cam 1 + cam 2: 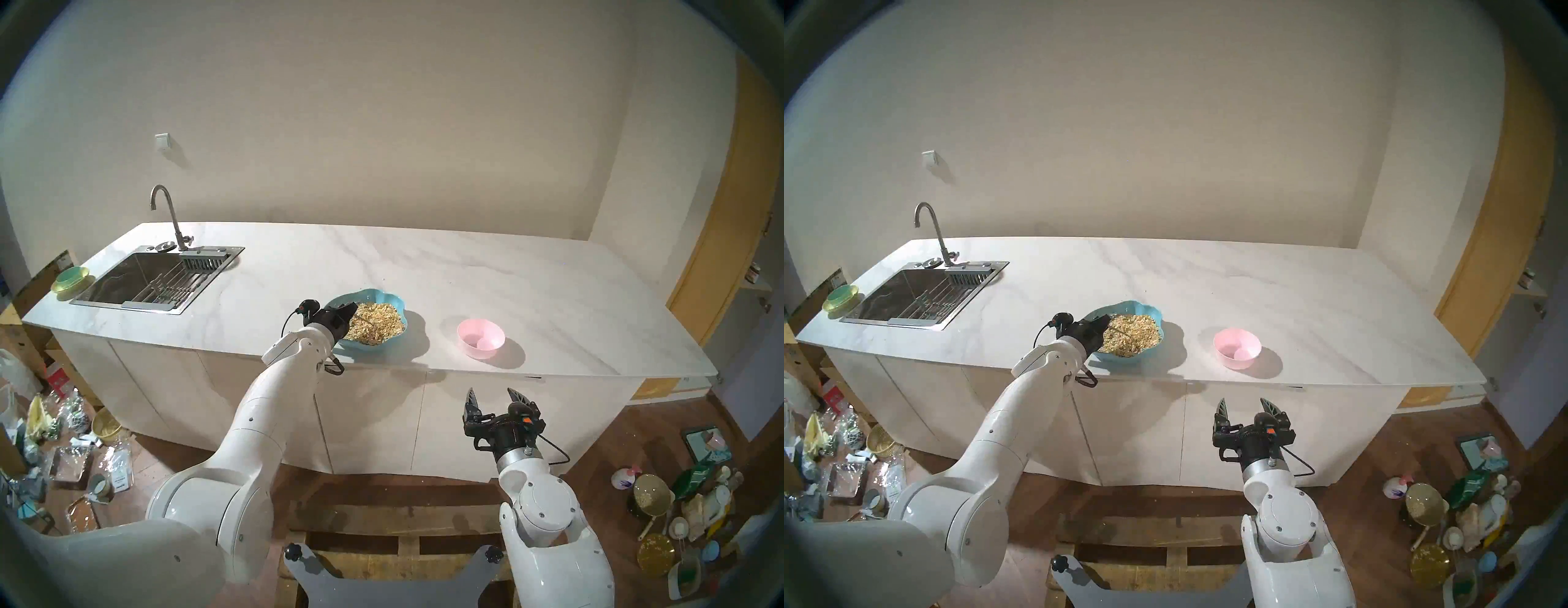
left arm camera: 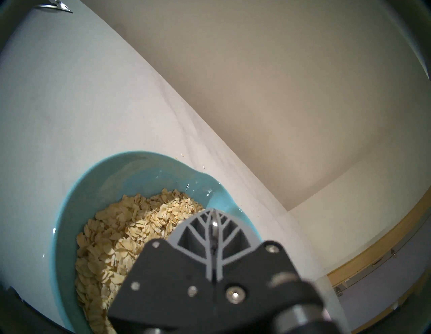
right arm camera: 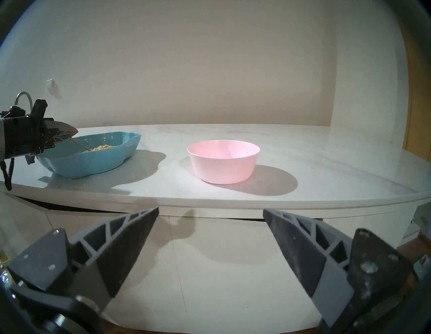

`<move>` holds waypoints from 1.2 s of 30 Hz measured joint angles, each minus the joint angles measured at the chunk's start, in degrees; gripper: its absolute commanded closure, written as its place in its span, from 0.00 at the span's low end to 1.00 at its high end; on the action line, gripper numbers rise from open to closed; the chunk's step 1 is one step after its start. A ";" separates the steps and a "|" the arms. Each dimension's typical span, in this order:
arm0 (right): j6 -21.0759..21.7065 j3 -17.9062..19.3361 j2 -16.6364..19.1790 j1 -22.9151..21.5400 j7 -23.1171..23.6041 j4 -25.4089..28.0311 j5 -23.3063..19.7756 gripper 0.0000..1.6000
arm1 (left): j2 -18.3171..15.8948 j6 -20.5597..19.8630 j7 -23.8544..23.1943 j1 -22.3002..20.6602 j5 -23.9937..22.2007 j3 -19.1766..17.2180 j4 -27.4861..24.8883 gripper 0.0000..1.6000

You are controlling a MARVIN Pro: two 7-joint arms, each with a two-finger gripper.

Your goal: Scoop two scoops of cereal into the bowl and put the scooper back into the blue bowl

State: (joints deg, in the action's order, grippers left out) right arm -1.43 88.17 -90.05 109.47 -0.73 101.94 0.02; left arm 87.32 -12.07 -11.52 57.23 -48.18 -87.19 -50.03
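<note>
Spoon [image 1: 365,319] clamped by its handle in the left fingers [image 1: 348,312], head angled down into the cereal [image 1: 373,327] in the blue bowl [image 1: 388,297], pink bowl [image 1: 480,337] waiting toward the tabletop's right end, right fingers [image 1: 492,397] spread, idle below the front edge.

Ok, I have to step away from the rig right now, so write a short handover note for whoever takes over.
Left gripper: shut on the spoon handle, at the near left rim of the blue bowl; the spoon slants down into the cereal.
Right gripper: open, empty, held in front of the counter edge, below the pink bowl.
Things: blue bowl full of oat flakes at the counter's front middle; pink bowl to its right, apart from it.
Done: spoon gripped; no cereal visible in the pink bowl.
Left: both scoops into the pink bowl, then spoon back into the blue bowl.
</note>
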 measured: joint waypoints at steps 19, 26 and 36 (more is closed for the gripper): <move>0.00 0.00 0.00 0.00 0.00 -0.02 0.00 0.00 | 0.32 -4.03 2.65 0.62 -2.63 -2.32 -4.04 1.00; 0.00 0.00 0.00 0.00 0.00 -0.02 0.00 0.00 | 0.66 -5.38 3.55 1.00 -3.99 -3.50 -5.42 1.00; 0.00 0.00 0.00 0.00 0.01 -0.03 0.00 0.00 | 0.74 -7.52 4.93 1.89 -5.78 -5.05 -8.18 1.00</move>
State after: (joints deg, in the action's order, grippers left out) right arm -1.43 88.17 -90.05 109.47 -0.71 101.91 0.02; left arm 88.06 -19.60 -6.59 59.13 -53.96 -92.25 -58.21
